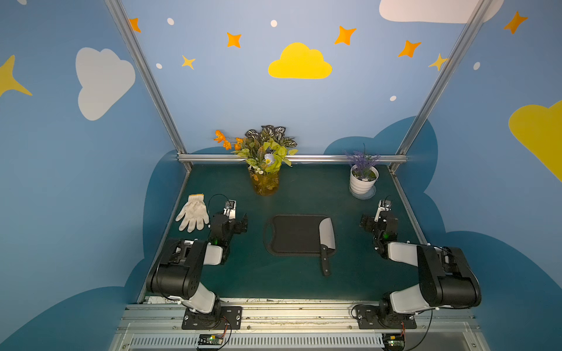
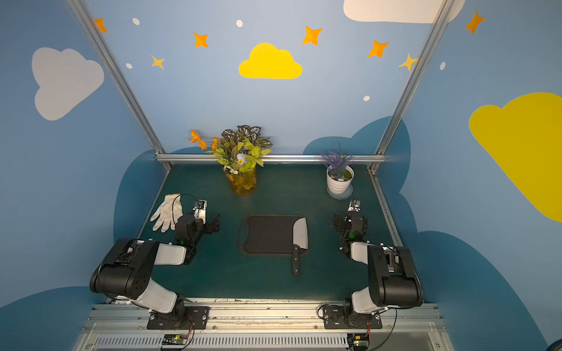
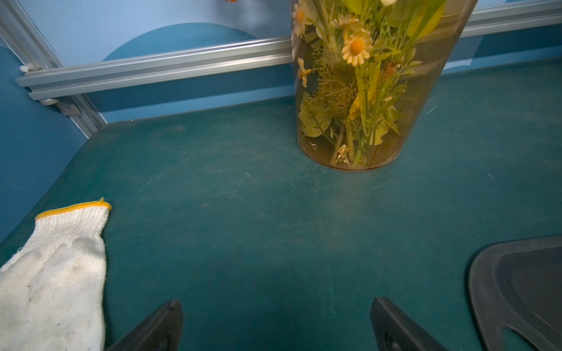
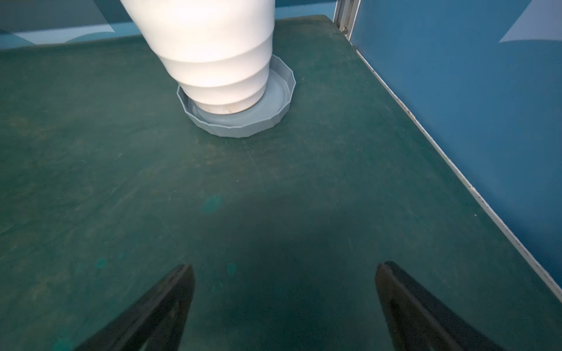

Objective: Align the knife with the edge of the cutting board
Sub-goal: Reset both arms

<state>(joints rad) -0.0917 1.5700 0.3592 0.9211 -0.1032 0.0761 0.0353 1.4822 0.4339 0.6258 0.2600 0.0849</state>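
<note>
On the cutting board [image 1: 292, 235]: we saw the cleaver [image 1: 327, 232] along its right end — handle overhanging.
Jaws: we found left gripper [image 3: 276, 307] and right gripper [image 4: 284, 269] spread, empty.

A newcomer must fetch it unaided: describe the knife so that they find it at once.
In the middle of the green table lies a black cutting board. The knife lies along the board's short end opposite the handle slot, its slim black handle overhanging the long edge nearest the robot. Its broad silver-grey cleaver blade is the only pale thing on the dark board.
</note>
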